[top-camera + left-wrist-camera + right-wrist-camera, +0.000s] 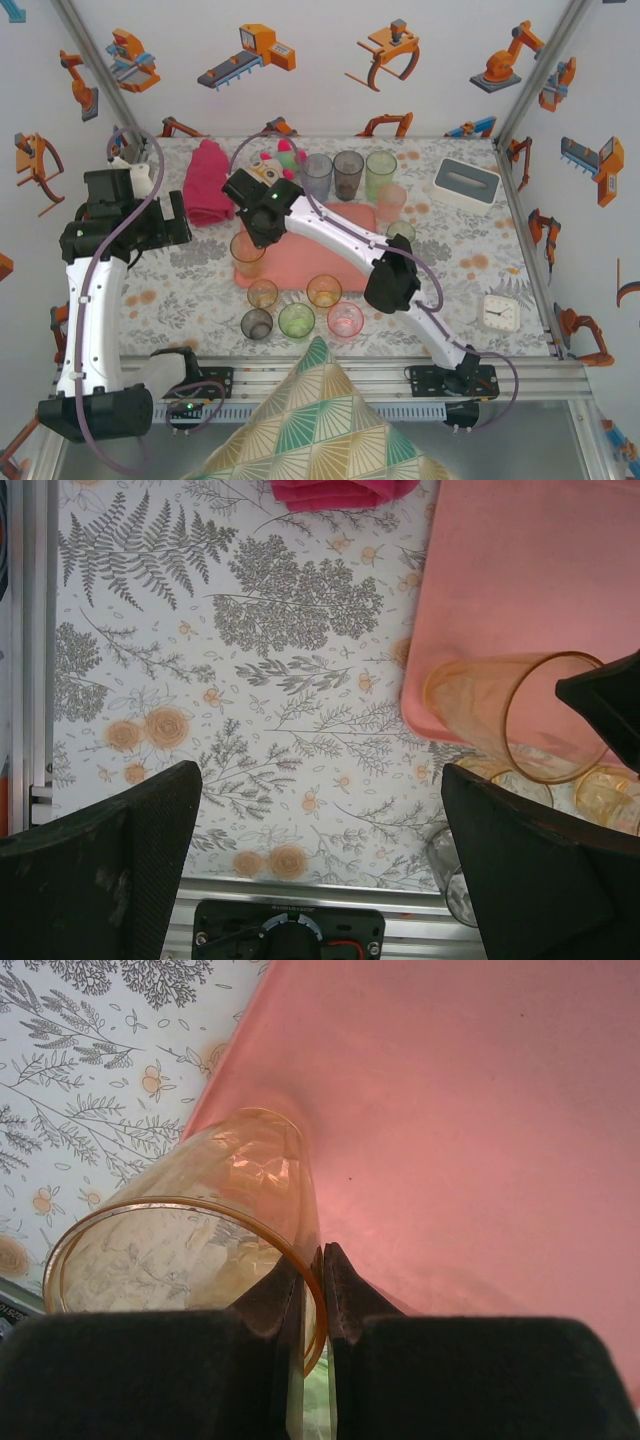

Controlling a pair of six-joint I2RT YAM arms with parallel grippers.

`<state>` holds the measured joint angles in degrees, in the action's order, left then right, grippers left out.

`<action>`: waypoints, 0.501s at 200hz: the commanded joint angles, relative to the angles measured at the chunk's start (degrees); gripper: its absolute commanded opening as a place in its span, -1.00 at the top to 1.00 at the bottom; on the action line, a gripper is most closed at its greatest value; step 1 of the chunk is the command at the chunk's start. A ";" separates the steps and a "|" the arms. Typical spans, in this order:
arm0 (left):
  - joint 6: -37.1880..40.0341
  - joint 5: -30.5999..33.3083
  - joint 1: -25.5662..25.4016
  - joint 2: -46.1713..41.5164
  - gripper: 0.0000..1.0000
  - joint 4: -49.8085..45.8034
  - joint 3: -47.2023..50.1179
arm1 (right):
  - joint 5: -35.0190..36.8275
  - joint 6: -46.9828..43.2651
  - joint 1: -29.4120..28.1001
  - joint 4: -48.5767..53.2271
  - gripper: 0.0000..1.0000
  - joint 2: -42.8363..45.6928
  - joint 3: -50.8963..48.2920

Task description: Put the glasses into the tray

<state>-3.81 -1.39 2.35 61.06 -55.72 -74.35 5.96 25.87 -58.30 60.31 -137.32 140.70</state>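
Note:
My right gripper is shut on the rim of a tall amber glass, one finger inside and one outside. The glass is at the left edge of the salmon-pink tray; I cannot tell whether its base touches it. Several short glasses stand in front of the tray, among them a green one and a pink one. Taller glasses stand behind it. My left gripper hangs open over bare tablecloth left of the tray, nothing between its fingers.
A magenta rolled towel and a plush toy lie at the back left. A white-rimmed grey box sits at the back right, a small clock at the front right. A patterned cushion leans on the near edge.

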 commanded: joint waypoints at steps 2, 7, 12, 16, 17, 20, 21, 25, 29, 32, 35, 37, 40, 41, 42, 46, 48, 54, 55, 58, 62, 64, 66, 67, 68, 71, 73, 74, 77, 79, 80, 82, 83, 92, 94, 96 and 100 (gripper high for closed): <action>0.54 -1.34 0.30 -0.88 -0.94 0.30 0.21 | -0.46 -0.12 -0.78 -1.06 1.00 -1.20 3.60; 0.59 -1.40 0.33 -0.78 -0.94 0.19 0.13 | -0.42 -0.20 -0.83 -0.63 1.00 -1.55 4.12; 0.63 -1.37 0.29 -0.72 -0.94 0.21 0.12 | -0.29 -0.18 -0.80 -0.11 1.00 -1.92 4.66; 0.64 -1.36 0.34 -0.68 -0.94 0.14 0.16 | -0.25 -0.23 -0.84 0.25 1.00 -2.18 4.91; 0.64 -1.39 0.36 -0.72 -0.94 0.11 0.07 | -0.24 -0.26 -0.85 0.29 1.00 -2.22 4.97; 0.58 -1.43 0.32 -0.73 -0.94 0.15 0.08 | -0.24 -0.29 -0.84 0.46 1.00 -2.33 5.11; 0.62 -1.43 0.30 -0.70 -0.94 0.12 0.08 | -0.24 -0.33 -0.80 0.48 1.00 -2.33 5.15; 0.66 -1.51 0.29 -0.68 -0.94 0.14 0.15 | -0.24 -0.35 -0.84 0.58 1.00 -2.42 5.07; 0.70 -1.54 0.29 -0.68 -0.94 0.10 0.04 | -0.24 -0.36 -0.80 0.60 1.00 -2.39 5.03; 0.70 -1.65 0.33 -0.75 -0.94 0.05 0.15 | -0.24 -0.45 -0.84 0.60 1.00 -2.42 4.88; 0.69 -1.62 0.31 -0.76 -0.94 0.10 0.11 | -0.30 -0.42 -0.82 0.59 1.00 -2.43 4.80; 0.77 -1.67 0.29 -0.76 -0.94 0.13 0.13 | -0.28 -0.46 -0.84 0.59 1.00 -2.43 4.79; 0.76 -1.69 0.31 -0.81 -0.94 0.11 0.09 | -0.25 -0.47 -0.85 0.70 1.00 -2.43 4.84; 0.79 -1.69 0.30 -0.79 -0.94 0.10 0.13 | -0.29 -0.42 -0.85 0.69 1.00 -2.43 4.84; 0.77 -1.69 0.34 -0.78 -0.94 0.09 0.19 | -0.27 -0.40 -0.80 0.73 1.00 -2.43 4.80; 0.78 -1.68 0.30 -0.81 -0.94 0.11 0.17 | -0.10 -0.41 -0.84 0.78 1.00 -2.43 4.77; 0.77 -1.69 0.29 -0.78 -0.94 0.10 0.17 | -0.03 -0.39 -0.82 0.77 1.00 -2.43 4.78; 0.88 -1.77 0.30 -0.77 -0.94 0.09 0.24 | 0.02 -0.46 -0.85 0.86 1.00 -2.43 4.82; 0.85 -1.77 0.30 -0.77 -0.94 0.09 0.25 | 0.02 -0.46 -0.85 0.86 1.00 -2.43 4.79; 0.90 -1.78 0.31 -0.76 -0.94 0.10 0.26 | 0.05 -0.49 -0.87 0.86 1.00 -2.43 4.76; 0.91 -1.78 0.34 -0.70 -0.94 0.11 0.26 | 0.15 -0.47 -0.86 0.88 1.00 -2.43 4.76; 0.91 -1.82 0.30 -0.73 -0.94 0.10 0.32 | 0.14 -0.53 -0.81 0.89 1.00 -2.41 4.80; 0.89 -1.81 0.29 -0.73 -0.94 0.13 0.27 | 0.18 -0.53 -0.79 0.86 1.00 -2.40 4.81; 0.90 -1.79 0.29 -0.70 -0.94 0.11 0.26 | 0.19 -0.54 -0.82 0.86 1.00 -2.42 4.87; 0.86 -1.83 0.29 -0.69 -0.94 0.14 0.26 | 0.19 -0.55 -0.79 0.90 1.00 -2.42 4.86; 0.85 -1.89 0.31 -0.68 -0.94 0.12 0.33 | 0.25 -0.55 -0.85 0.91 1.00 -2.43 4.84; 0.83 -1.89 0.29 -0.68 -0.94 0.10 0.34 | 0.28 -0.55 -0.87 0.91 1.00 -2.43 4.89; 0.83 -1.92 0.33 -0.68 -0.94 0.14 0.34 | 0.28 -0.60 -0.86 0.89 1.00 -2.43 4.91; 0.86 -1.94 0.37 -0.68 -0.94 0.11 0.34 | 0.28 -0.59 -0.78 0.96 1.00 -2.43 4.85; 0.83 -1.89 0.37 -0.68 -0.94 0.09 0.34 | 0.28 -0.63 -0.83 0.97 1.00 -2.43 4.91; 0.83 -1.87 0.37 -0.63 -0.94 0.14 0.39 | 0.33 -0.64 -0.84 1.00 1.00 -2.43 4.96; 0.89 -1.89 0.31 -0.71 -0.94 0.10 0.35 | 0.36 -0.62 -0.84 0.98 1.00 -2.43 4.94; 0.86 -1.96 0.34 -0.74 -0.94 0.10 0.35 | 0.37 -0.59 -0.85 0.96 1.00 -2.39 4.93; 0.95 -2.02 0.31 -0.81 -0.94 0.09 0.35 | 0.50 -0.75 -0.82 0.90 0.96 -2.41 4.99; 0.94 -1.99 0.34 -0.84 -0.94 0.13 0.39 | 0.54 -0.80 -0.86 0.98 0.94 -2.42 5.06; 0.99 -1.97 0.32 -0.85 -0.94 0.12 0.42 | 0.54 -0.77 -0.81 0.98 0.93 -2.43 5.05; 1.01 -1.96 0.33 -0.88 -0.94 0.14 0.43 | 0.62 -0.77 -0.88 1.10 0.90 -2.43 5.14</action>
<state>-3.75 -2.46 2.35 60.88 -55.72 -74.35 5.80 25.82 -58.92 60.62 -139.50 143.39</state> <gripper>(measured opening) 0.972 0.127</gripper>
